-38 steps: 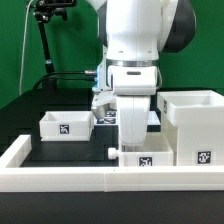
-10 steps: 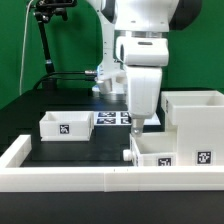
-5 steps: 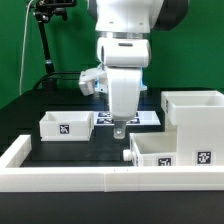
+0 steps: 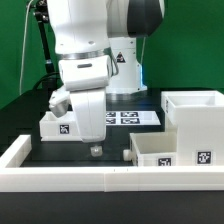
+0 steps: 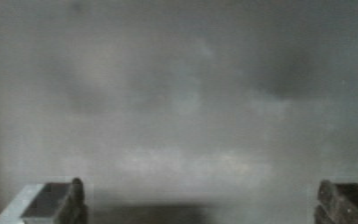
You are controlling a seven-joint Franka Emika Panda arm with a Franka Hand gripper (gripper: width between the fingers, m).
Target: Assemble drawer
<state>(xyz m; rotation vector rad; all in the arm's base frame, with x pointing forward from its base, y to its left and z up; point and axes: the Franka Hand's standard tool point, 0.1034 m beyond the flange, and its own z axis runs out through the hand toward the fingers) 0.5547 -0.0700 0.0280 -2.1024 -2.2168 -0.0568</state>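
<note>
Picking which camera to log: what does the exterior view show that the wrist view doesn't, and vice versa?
Only exterior: the shell, the tray beside it, the second tray at the exterior view's left, the marker board. Only wrist: the fingertips wide apart, nothing between, over a blurred grey surface. Both: the gripper.

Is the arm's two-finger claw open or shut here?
Open. In the wrist view the two-finger claw shows its fingertips far apart, with only blurred grey between them and nothing held.
</note>
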